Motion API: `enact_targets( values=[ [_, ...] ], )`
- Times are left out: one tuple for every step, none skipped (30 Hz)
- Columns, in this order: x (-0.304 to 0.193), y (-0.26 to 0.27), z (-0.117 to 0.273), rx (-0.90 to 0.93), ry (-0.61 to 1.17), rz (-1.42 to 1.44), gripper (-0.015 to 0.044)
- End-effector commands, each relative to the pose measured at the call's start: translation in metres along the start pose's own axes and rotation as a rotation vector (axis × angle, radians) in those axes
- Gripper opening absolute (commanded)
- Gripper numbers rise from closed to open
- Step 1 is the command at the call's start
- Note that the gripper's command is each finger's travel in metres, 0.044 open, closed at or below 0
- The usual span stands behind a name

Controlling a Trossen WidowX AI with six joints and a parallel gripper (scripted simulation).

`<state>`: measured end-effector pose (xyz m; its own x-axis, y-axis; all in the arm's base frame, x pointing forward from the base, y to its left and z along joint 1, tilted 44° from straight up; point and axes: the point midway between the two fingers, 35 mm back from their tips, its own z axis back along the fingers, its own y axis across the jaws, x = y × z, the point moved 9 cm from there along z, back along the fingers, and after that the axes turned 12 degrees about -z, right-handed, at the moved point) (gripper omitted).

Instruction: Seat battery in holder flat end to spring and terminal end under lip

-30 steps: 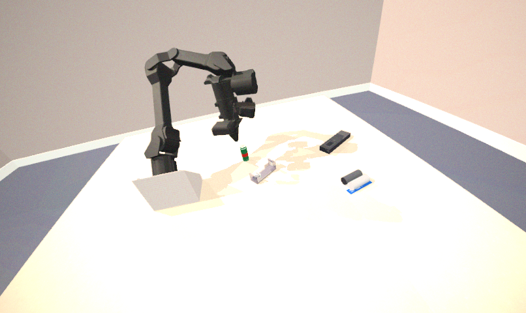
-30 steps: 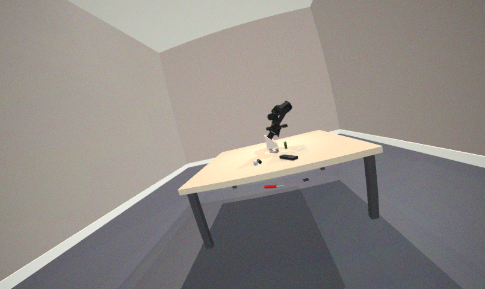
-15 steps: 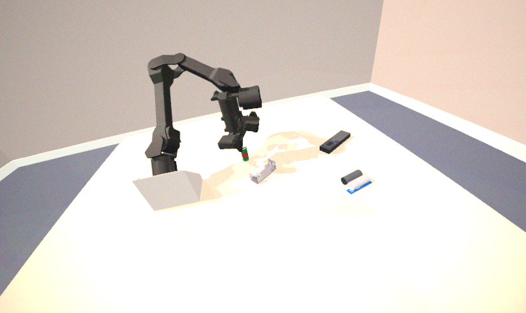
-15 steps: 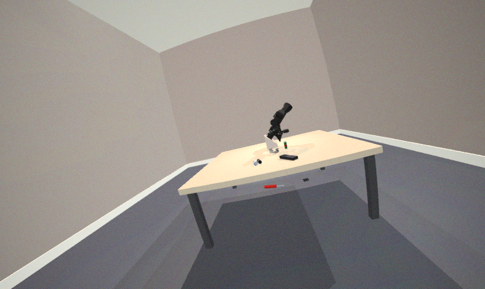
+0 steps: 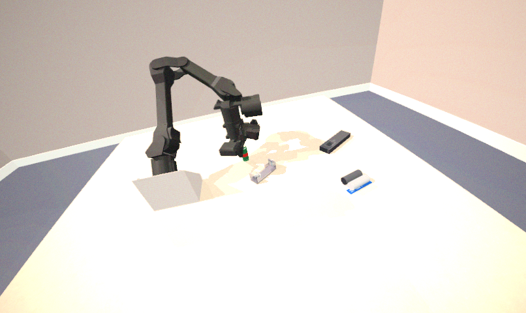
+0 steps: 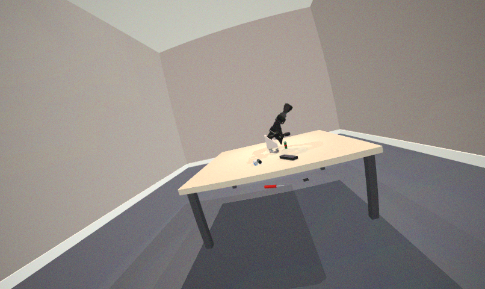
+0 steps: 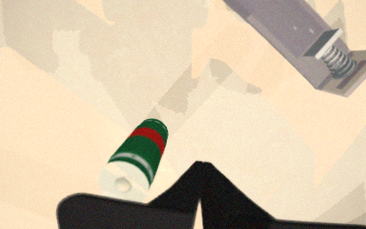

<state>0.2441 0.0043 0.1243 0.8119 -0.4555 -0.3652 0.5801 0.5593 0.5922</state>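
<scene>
The gripper (image 7: 198,164) is fully closed with the fingertips meeting, and it holds nothing. The battery (image 7: 138,154), green with a red band and a white end cap, stands upright on the table (image 5: 281,240), just beside the closed fingertips and slightly below them. The holder (image 7: 309,40) lies further ahead of the gripper, well apart from the battery, its coil spring (image 7: 338,61) visible at the near end. From the top view the battery (image 5: 245,154) sits just under the gripper tip; whether the two are touching cannot be confirmed at this resolution.

Step in hand, as judged: approach and acquire the battery.

Procedure for a good grasp:
1. Open the jaws before any further descent. Closed fingers can only knock an upright cylinder over.
2. Centre the open jaws on the battery body so one pad falls on each side.
3. Grip around the middle, leaving both ends free for seating.
4. Note which end carries the terminal before lifting; the flat end must meet the spring.

Caution: the upright battery will probably topple and roll under a glancing touch.
</scene>
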Motion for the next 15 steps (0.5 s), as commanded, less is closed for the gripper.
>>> enact_targets(
  values=[
    [0.0, 0.008, 0.001, 0.007, -0.005, 0.003, 0.0],
    [0.0, 0.009, 0.001, 0.007, -0.005, 0.003, 0.0],
    [0.0, 0.011, 0.001, 0.007, -0.006, 0.003, 0.0],
    [-0.001, 0.013, 0.001, 0.007, -0.006, 0.003, 0.0],
    [-0.001, 0.014, 0.001, 0.007, -0.006, 0.003, 0.0],
    [-0.001, 0.016, 0.001, 0.007, -0.006, 0.003, 0.0],
    [-0.001, 0.017, 0.001, 0.007, -0.006, 0.004, 0.0],
    [-0.002, 0.019, 0.001, 0.007, -0.006, 0.004, 0.0],
    [-0.002, 0.02, 0.001, 0.007, -0.006, 0.004, 0.0],
    [-0.002, 0.022, 0.001, 0.007, -0.006, 0.004, 0.0],
    [-0.003, 0.023, 0.001, 0.007, -0.006, 0.004, 0.0],
    [-0.003, 0.025, 0.001, 0.007, -0.006, 0.004, 0.0],
    [-0.003, 0.027, 0.001, 0.008, -0.006, 0.004, 0.0],
    [-0.004, 0.028, 0.001, 0.008, -0.006, 0.004, 0.0],
    [-0.004, 0.03, 0.002, 0.008, -0.006, 0.004, 0.0]
  ],
)
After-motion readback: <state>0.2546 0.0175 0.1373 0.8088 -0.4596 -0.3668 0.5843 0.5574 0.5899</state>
